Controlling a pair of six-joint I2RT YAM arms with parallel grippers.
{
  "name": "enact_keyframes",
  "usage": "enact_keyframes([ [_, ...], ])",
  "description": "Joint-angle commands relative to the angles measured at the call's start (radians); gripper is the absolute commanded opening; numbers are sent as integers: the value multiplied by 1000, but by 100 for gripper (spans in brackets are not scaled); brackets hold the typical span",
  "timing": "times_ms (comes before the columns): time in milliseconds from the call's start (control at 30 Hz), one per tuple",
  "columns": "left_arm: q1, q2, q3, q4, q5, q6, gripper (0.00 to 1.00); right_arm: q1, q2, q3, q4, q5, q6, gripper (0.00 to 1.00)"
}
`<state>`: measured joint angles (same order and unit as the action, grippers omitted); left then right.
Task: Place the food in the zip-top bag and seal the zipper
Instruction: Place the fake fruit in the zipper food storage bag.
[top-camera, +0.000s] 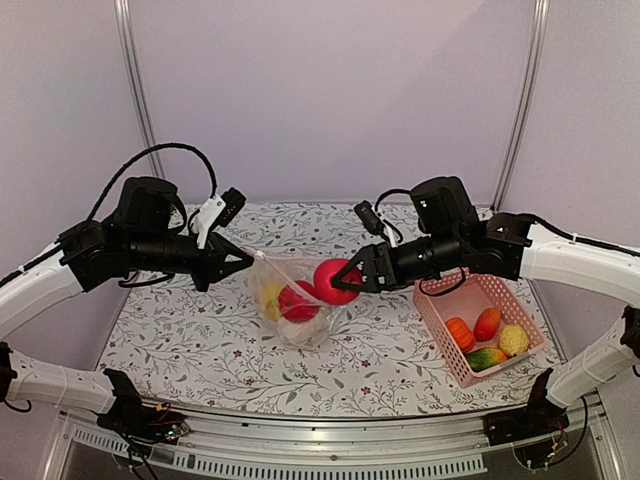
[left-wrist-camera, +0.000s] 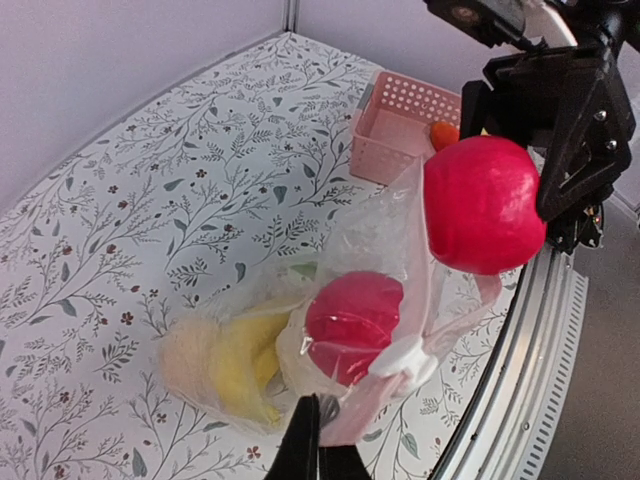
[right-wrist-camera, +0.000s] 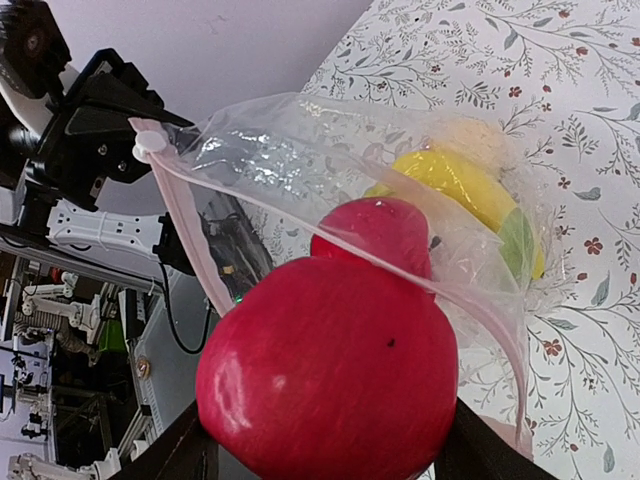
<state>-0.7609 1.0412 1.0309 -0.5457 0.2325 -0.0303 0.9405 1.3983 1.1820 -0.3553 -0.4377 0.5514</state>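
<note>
At the middle of the flower-patterned table (top-camera: 180, 340), a clear zip-top bag (top-camera: 290, 305) is lifted at one corner, its mouth held open. Inside it a yellow banana (left-wrist-camera: 245, 365) and a red fruit (left-wrist-camera: 352, 325) are seen. The pink zipper (right-wrist-camera: 185, 225) is pinched close to its white slider (left-wrist-camera: 405, 358) by the left gripper (left-wrist-camera: 315, 450), whose fingers are pressed together on the strip. A second, red round fruit (right-wrist-camera: 330, 370) is clamped between the fingers of the right gripper (top-camera: 347, 277) at the bag's mouth. Farther right, a pink basket (top-camera: 440, 318) is set on the table, with orange pieces (top-camera: 488, 323), a yellow piece (top-camera: 513, 340) and a green piece (top-camera: 480, 358) in it
</note>
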Motion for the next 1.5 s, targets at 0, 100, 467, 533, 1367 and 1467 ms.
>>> enact_keyframes([
  [0,14,3,-8,4,19,-1,0,4,33,41,21,54,33,60],
  [100,14,7,-8,5,22,-2,0,5,49,42,57,78,53,60],
  [467,14,11,-8,4,27,-2,0,66,166,137,-14,217,60,60],
  [533,14,11,-8,5,27,-2,0,92,194,167,-63,263,40,60],
  [1367,18,-2,-9,3,-35,-9,0,162,215,203,-74,330,-12,94],
  [1467,26,0,-7,-7,-82,-14,0,162,155,174,-59,319,-16,95],
])
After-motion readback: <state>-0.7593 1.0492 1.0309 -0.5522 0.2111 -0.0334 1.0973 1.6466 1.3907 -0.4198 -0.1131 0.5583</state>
